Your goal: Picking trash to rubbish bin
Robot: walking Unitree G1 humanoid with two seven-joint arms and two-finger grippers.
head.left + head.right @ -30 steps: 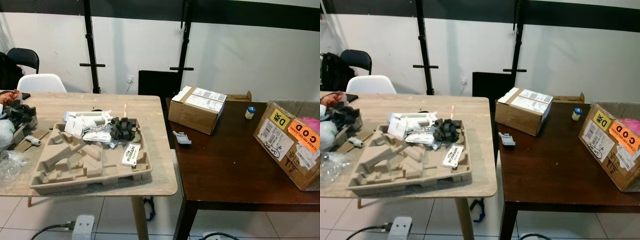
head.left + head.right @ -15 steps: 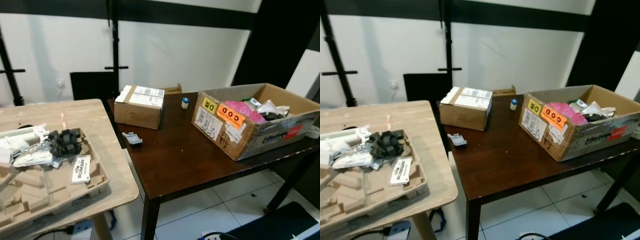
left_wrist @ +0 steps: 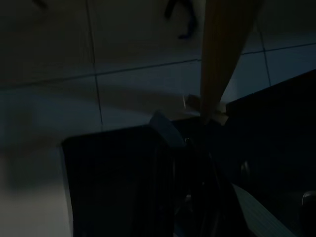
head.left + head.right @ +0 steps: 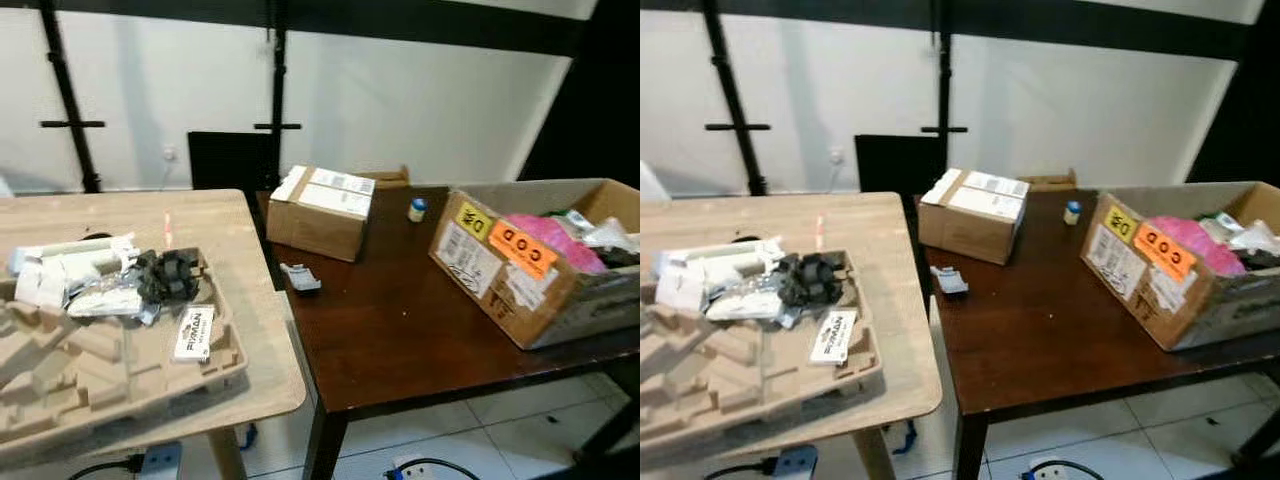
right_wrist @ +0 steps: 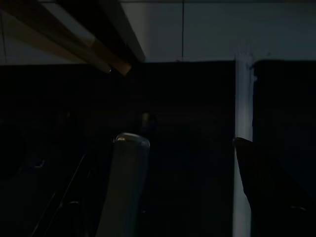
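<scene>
Left eye view: light wooden table [image 4: 230,215] on the left, dark wooden table [image 4: 400,320] butted against it on the right. Moulded pulp tray [image 4: 110,365] sits on the light table, holding trash: crumpled white packaging [image 4: 65,270], a silver foil wrapper [image 4: 110,300], a black plastic piece [image 4: 175,275], and a white label card [image 4: 193,332] near the tray's right edge. On the dark table: sealed cardboard box [image 4: 322,210] at the back, small grey object [image 4: 300,278] in front of it near the table seam, small bottle with blue cap [image 4: 417,209], and a large open cardboard box [image 4: 540,265] with orange COD sticker, holding pink and white rubbish. Power strip [image 4: 160,460] on the tiled floor under the light table.

Right wrist view: dark; right gripper [image 5: 190,192] hangs idle, fingers spread apart, holding nothing. Left wrist view: very dark, left gripper [image 3: 187,187] idle above floor tiles, beside a wooden table leg [image 3: 222,59]; finger gap cannot be told.
</scene>
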